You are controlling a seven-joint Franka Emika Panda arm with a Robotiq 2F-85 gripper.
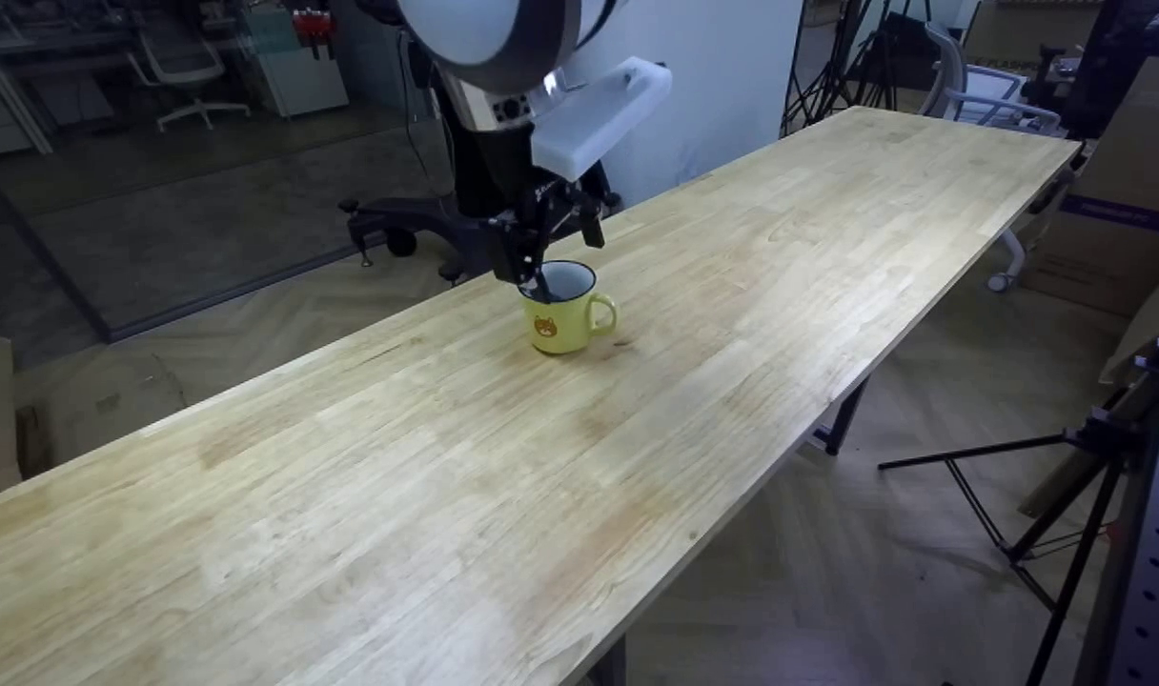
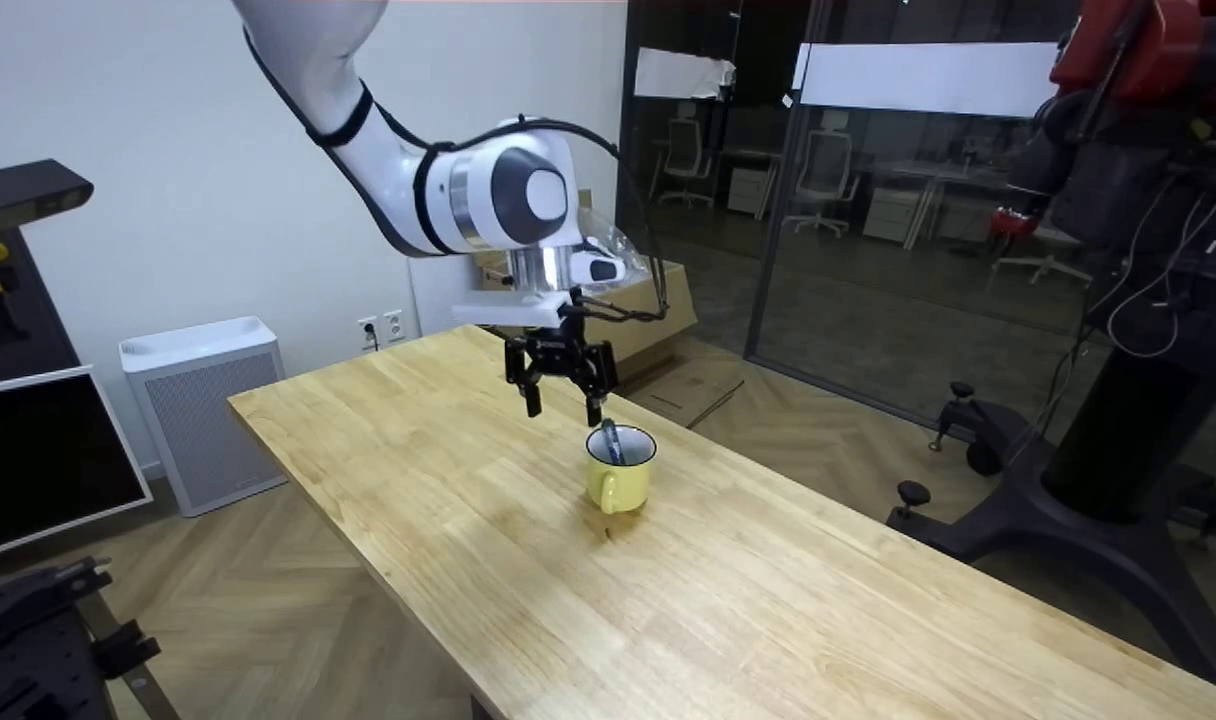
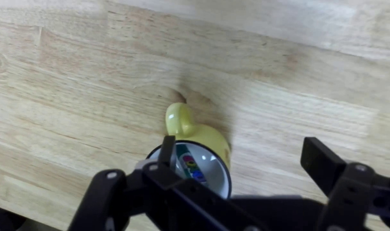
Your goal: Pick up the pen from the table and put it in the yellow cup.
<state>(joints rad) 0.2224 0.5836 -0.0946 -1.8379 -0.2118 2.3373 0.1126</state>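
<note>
The yellow cup stands upright on the light wooden table, and it also shows in an exterior view and in the wrist view. The dark pen leans inside the cup, its upper end by the rim. In the wrist view the pen shows a coloured label; its lower part is hidden by a finger. My gripper is open and empty above the cup. In the wrist view my gripper has one finger over the cup's rim and the other over bare table.
A dark wheeled base stands on the floor beyond the table's long edge. Cardboard boxes are behind the arm. A tripod stands on the floor near the other long edge.
</note>
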